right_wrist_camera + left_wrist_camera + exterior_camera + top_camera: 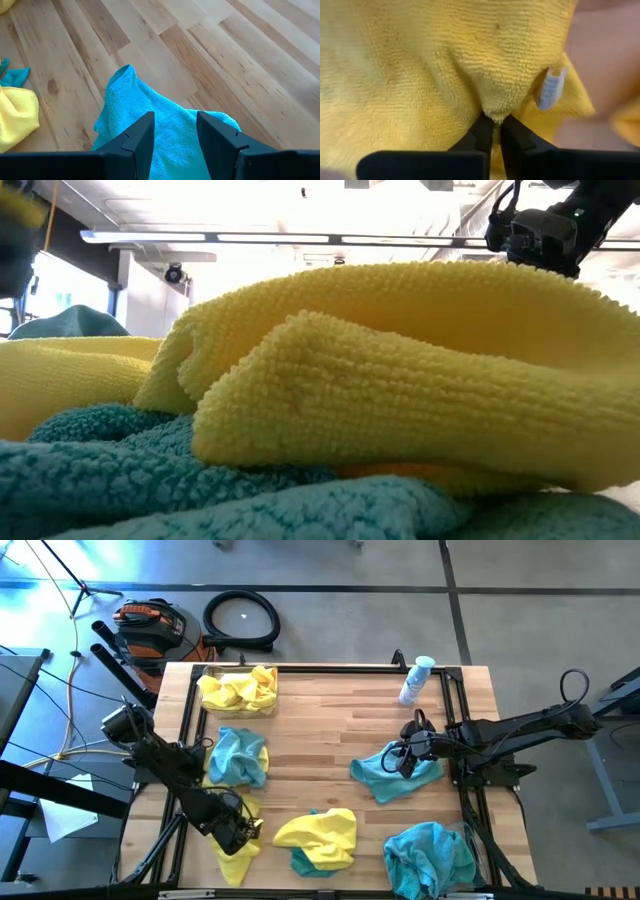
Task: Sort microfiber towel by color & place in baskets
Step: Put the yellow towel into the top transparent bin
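A yellow microfiber towel [236, 852] lies at the table's near left, and my left gripper [243, 829] is shut on it from above. My right gripper [175, 134] stands open well above a teal towel [392, 774] at the right; it does not touch the cloth. Another teal towel [238, 756] lies at the left. A yellow towel [318, 830] rests on a teal one [305, 862] at the near middle. The far-left basket [203, 672] holds yellow towels [240, 690]. The near-right basket [472, 836] holds teal towels [428, 856]. My left gripper pinches a small raised fold of the yellow towel [495, 114] between its two fingertips [481, 134], coming from above and pointing steeply down. The cloth puckers toward the pinch, and the rest of the towel lies spread on the table. A white label [551, 89] sits beside the fold.
A white-and-blue spray bottle [415, 680] stands at the far right of the table. Bare wood lies in the table's middle [330, 730]. In the low view the yellow-on-teal pile [400, 380] fills the foreground, with the right arm [535, 230] behind it.
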Robot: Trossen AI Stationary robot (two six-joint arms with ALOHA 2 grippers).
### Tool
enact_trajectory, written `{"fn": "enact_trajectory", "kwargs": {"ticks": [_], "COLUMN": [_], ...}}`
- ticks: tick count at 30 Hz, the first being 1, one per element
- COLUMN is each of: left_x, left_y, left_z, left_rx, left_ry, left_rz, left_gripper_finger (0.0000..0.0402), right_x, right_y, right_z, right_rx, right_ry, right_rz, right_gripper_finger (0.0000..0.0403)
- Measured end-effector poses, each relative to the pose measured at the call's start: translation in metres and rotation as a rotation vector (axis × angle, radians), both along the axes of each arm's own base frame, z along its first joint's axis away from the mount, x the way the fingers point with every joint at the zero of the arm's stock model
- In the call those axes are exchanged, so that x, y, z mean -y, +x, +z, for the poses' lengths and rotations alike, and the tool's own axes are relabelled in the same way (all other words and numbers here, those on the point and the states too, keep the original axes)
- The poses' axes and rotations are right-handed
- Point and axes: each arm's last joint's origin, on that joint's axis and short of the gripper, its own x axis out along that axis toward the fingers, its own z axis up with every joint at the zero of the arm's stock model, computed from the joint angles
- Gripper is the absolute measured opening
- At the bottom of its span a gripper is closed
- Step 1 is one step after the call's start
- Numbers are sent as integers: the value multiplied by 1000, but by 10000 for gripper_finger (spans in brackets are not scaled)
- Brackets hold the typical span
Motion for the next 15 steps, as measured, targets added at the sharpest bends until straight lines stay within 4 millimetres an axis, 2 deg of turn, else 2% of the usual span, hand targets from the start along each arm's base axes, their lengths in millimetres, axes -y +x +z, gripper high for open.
{"fn": "enact_trajectory", "kwargs": {"ticks": [3,7,11,15], "left_x": [2,-4,-24,-60], "left_y": [13,34,57,75], "left_z": [19,55,96,135], "left_rx": [58,109,122,114], "left_ry": [35,127,243,398], "left_rz": [-3,-38,-119,-213], "left_gripper_finger": [3,2,1,1], "right_x": [1,2,3,3], "right_y": [0,0,1,4], "right_z": [0,1,2,4], "right_rx": [2,7,30,64], "right_ry": [-18,-73,-97,-96], "right_rz": [-12,-34,-55,-62], "right_gripper_finger": [142,142,142,142]}}
